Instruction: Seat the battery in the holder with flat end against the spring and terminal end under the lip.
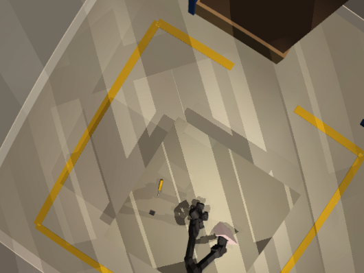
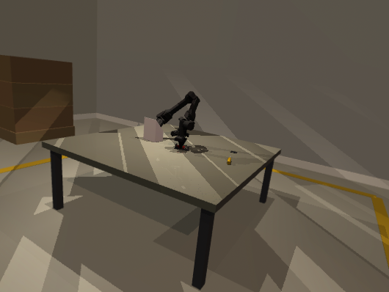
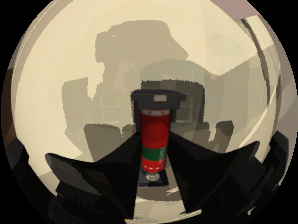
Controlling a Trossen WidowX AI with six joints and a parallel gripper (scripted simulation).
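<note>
The red battery (image 3: 154, 127) with a green band lies lengthwise over the black holder (image 3: 144, 96) in the wrist view. Its far end is close to the holder's raised end wall. Its near end is by a round metallic piece over the holder's dark near end; whether that piece is the spring or the terminal I cannot tell. My gripper (image 3: 153, 135) (image 1: 199, 206) (image 2: 181, 146) is shut on the battery, one finger on each side, low over the table. The fingers hide the holder's sides. Whether the battery is fully down and flat I cannot tell.
A yellow tool-like object (image 1: 160, 185) (image 2: 229, 161) and a small dark block (image 1: 152, 212) (image 2: 233, 152) lie on the table (image 2: 147, 180) to one side of the gripper. A pink wedge-shaped block (image 1: 224, 233) (image 2: 153, 130) stands by the arm's base.
</note>
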